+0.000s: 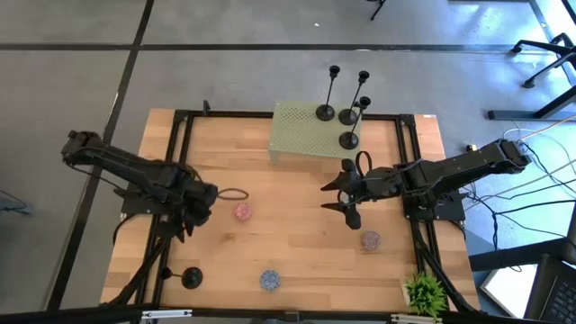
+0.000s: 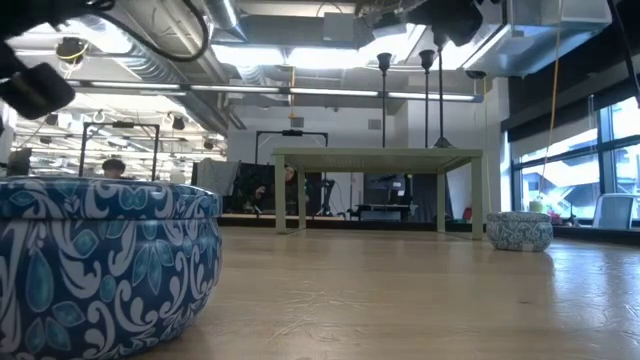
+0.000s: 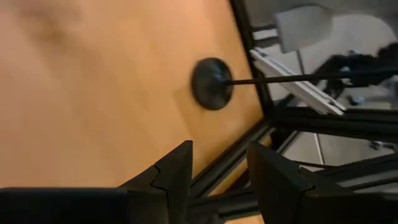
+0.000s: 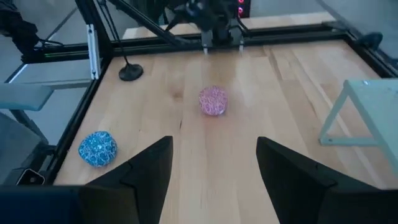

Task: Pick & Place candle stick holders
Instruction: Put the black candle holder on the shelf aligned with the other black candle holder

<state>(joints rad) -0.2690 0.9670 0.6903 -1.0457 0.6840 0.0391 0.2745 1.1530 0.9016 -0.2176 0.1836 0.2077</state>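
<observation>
A: Where do the four small black candle stick holders, each a round flat base with a thin stem and a tiny cup, stand?

B: Three stand upright on the pale green perforated stand [image 1: 310, 130] at the far edge of the light wooden desk [image 1: 288, 247]: one holder [image 1: 325, 112] on the stand's far side, a second holder [image 1: 349, 115] just beside it, and a third holder [image 1: 348, 139] at the stand's near right corner. The fourth holder [image 1: 192, 277] stands on the desk's near left corner, next to the black frame rail [image 1: 167, 261].

A: And the left arm?

B: The left end effector [image 1: 200, 209] hangs over the desk's left side, close to that fourth holder. In its wrist view the two dark fingers [image 3: 174, 174] stand apart with nothing between them, so it is released, and the holder's base [image 3: 212, 83] lies beyond them.

A: The right arm?

B: The right end effector [image 1: 340, 195] sits over the middle right of the desk, just in front of the stand. Its fingers [image 4: 149, 168] are spread wide and grasp nothing.

A: Anything else on the desk?

B: A pink patterned round bowl [image 1: 243, 212] near the middle, a blue-and-white patterned round bowl [image 1: 270, 281] at the near edge, a mauve patterned round bowl [image 1: 371, 240] on the right, and a small green plant [image 1: 425, 292] at the near right corner.
</observation>
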